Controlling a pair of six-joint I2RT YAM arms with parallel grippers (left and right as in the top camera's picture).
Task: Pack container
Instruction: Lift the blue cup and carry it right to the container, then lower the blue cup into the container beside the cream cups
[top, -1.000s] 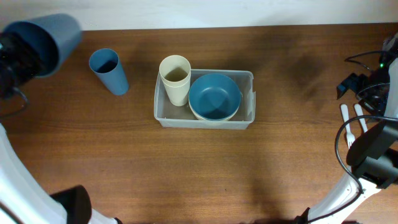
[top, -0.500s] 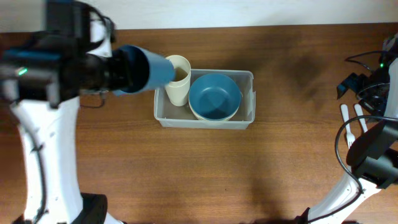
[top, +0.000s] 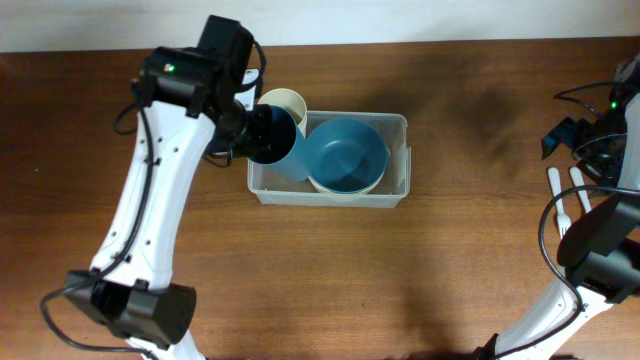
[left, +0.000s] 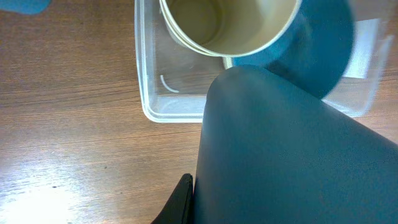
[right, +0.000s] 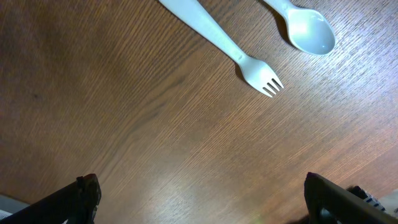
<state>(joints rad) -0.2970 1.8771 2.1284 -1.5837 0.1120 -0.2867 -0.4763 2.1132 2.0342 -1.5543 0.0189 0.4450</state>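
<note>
Two arms of mine show from overhead. My left gripper (top: 240, 128) is clamped on a blue cup (top: 288, 158), which is tilted over the left end of the container (top: 398, 122). The container lies mid-table (top: 330, 280), directly under that cup. A cream cup (top: 283, 102) stands upright in the container's far left corner, right against the blue cup. A blue bowl (top: 346, 152) nested in a cream bowl (top: 342, 190) fills the rest of the container. My right arm (top: 600, 250) sits at the table's edge, well apart from the container.

From my left wrist, the blue cup's side fills the lower right of the view, with one dark finger (left: 180, 199) beside it. The cream cup's mouth and the container's near wall lie just beyond.

From my right wrist, my right gripper (right: 205, 202) is spread wide and holds nothing. It hangs above bare wood, near a white fork (right: 249, 62) and spoon (right: 308, 28).
</note>
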